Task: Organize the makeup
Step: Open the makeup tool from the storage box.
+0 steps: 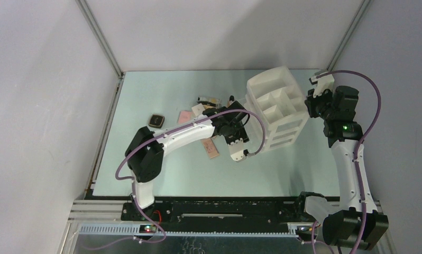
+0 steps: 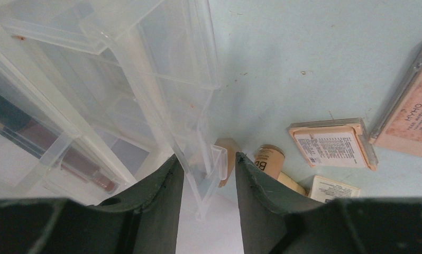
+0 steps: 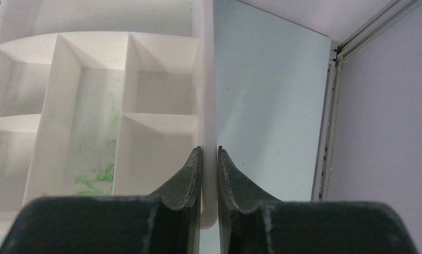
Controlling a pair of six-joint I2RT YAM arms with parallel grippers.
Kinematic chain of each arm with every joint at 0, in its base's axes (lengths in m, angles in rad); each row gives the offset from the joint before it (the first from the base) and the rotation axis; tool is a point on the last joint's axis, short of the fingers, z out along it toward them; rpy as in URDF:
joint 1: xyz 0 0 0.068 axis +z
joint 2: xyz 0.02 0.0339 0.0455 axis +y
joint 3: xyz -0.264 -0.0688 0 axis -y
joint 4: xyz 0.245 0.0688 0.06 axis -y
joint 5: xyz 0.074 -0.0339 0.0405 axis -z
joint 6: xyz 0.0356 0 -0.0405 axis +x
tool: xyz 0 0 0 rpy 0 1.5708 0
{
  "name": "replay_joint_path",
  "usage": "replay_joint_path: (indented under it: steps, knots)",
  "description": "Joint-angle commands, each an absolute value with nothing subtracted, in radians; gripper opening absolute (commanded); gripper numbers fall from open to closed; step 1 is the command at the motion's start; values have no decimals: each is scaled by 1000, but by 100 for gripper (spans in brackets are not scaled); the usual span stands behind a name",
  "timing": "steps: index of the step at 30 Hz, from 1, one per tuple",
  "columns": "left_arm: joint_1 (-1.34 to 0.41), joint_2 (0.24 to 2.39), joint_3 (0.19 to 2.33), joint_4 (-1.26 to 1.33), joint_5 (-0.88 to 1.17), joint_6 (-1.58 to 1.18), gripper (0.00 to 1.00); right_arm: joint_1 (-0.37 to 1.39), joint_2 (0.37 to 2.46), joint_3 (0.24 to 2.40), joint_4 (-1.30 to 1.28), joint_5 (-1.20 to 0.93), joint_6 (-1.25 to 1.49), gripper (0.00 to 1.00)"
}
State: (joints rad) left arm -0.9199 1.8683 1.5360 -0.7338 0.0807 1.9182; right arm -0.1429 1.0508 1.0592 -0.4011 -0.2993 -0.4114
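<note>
The task is judged barely begun. One tube [image 2: 50, 145] is seen inside a drawer [image 2: 145, 79] of the organizer [image 1: 275, 106]. On the worktop [image 2: 304, 42], centre of the top view, are counted two palettes [image 2: 333, 144], one bottle [image 2: 268, 160], one white box [image 2: 333, 188] and one black compact [image 1: 156, 120]. The left end effector [image 2: 207, 159] is narrowly parted astride the drawer tab [image 2: 219, 159]. The right end effector [image 3: 209, 151] is clamped on the organizer wall.

Tally: drawer organizer [image 1: 276, 108] ×1. Right of left gripper [image 2: 209, 156] fingers: beige bottle [image 2: 269, 160] ×1 certain, square pink palette [image 2: 333, 144] ×1, long pink palette [image 2: 410, 114] ×1, small white box [image 2: 333, 188] ×1. Well apart from gripper: black square compact [image 1: 156, 120] ×1.
</note>
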Motion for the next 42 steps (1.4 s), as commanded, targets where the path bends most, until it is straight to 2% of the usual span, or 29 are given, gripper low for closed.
replay_joint_path:
  steps: [1,8,20,30,32,39,42]
  knots:
    - [-923,1802,1502,-814,85,1891,45,-161,1048,1061,-402,-230,-445,0]
    - [-925,1788,1506,-818,114,1854,49,-153,1050,1061,-391,-222,-446,0]
    - [-924,1763,1568,-799,165,1673,83,-97,1044,1061,-362,-212,-457,1]
    - [-898,1567,1454,-672,179,1348,100,-87,1045,1136,-411,-230,-467,31]
    - [-878,1512,1423,-663,216,1279,100,-74,1047,1147,-426,-223,-473,34]
    - [-781,1312,1198,-452,191,933,100,-47,1001,1155,-465,-237,-482,65]
    - [-724,1245,1084,-336,130,793,100,-39,961,1155,-487,-266,-487,68]
